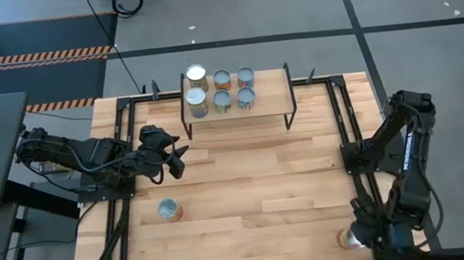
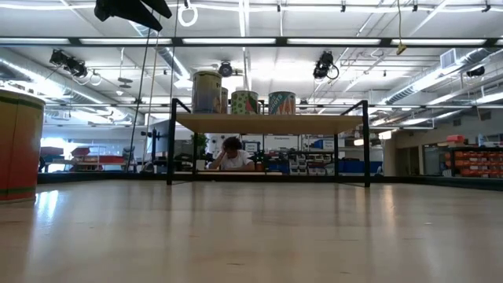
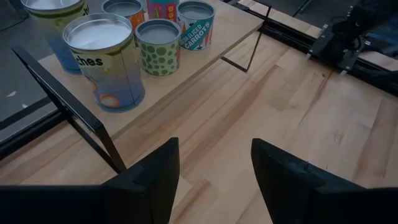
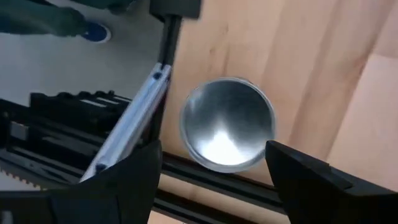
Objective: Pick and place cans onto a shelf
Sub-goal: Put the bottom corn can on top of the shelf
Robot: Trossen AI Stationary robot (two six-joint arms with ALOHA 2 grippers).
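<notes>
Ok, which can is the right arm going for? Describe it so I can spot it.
Start at the wooden table and go to its near right corner, far from the shelf. A lone can stands there at the table's edge, beside the black rail, under the right gripper, whose open fingers are still above it. Unlike the shelf cans, it has no neighbours.

The right gripper (image 1: 351, 238) sits at the bench's (image 1: 263, 187) near corner, and from above the arm covers most of the can (image 4: 227, 123) below its jaws. Only a bit of orange peeks out. In the right wrist view the can's label is hidden; only its shiny top shows. In the low view, a big can (image 2: 17, 145) is cut off by the edge.
</notes>
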